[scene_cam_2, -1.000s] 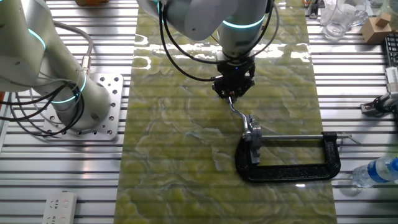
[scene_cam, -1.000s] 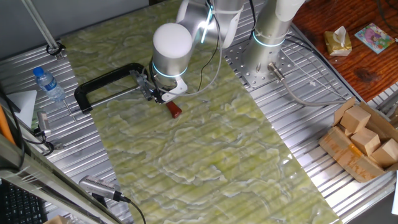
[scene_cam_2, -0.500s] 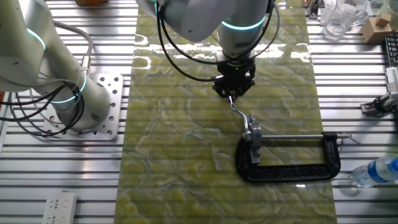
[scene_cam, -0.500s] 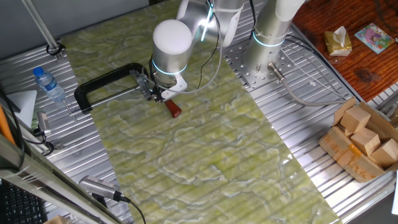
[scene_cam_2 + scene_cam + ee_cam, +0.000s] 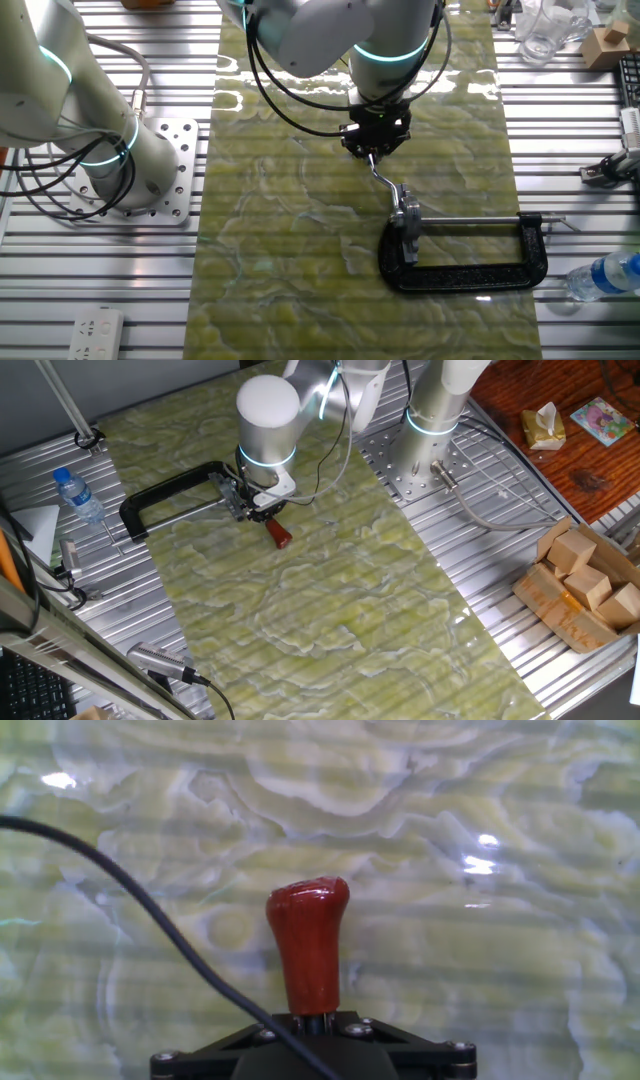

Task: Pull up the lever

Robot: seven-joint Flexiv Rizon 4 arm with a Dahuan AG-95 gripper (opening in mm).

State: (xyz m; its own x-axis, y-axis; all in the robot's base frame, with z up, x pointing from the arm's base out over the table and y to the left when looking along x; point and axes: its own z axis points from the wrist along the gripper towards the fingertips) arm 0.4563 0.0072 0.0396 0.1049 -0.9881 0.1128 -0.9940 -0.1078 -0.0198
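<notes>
The lever has a thin silver rod (image 5: pixel 383 180) and a red-brown cap (image 5: pixel 281 535), and is jointed to a small metal base (image 5: pixel 407 212) on the black C-clamp (image 5: pixel 150 500). My gripper (image 5: pixel 262 513) is shut on the rod just behind the cap. In the other fixed view my gripper (image 5: pixel 372 150) stands over the lever's far end, above the clamp (image 5: pixel 470 272). In the hand view the cap (image 5: pixel 308 948) sticks out beyond my gripper (image 5: pixel 318 1020), above the green marbled mat (image 5: pixel 500 950). The fingertips are mostly hidden there.
A water bottle (image 5: pixel 78 496) lies left of the clamp. The clamp's long screw rod (image 5: pixel 480 222) runs left from the lever's base. My arm's base (image 5: pixel 425 430) stands at the back. Wooden blocks in a box (image 5: pixel 585 585) sit at the right. A black cable (image 5: pixel 150 910) crosses the hand view.
My arm's wrist has shifted a little up and to the left in one fixed view. The lever's cap has barely moved. The grip is unchanged.
</notes>
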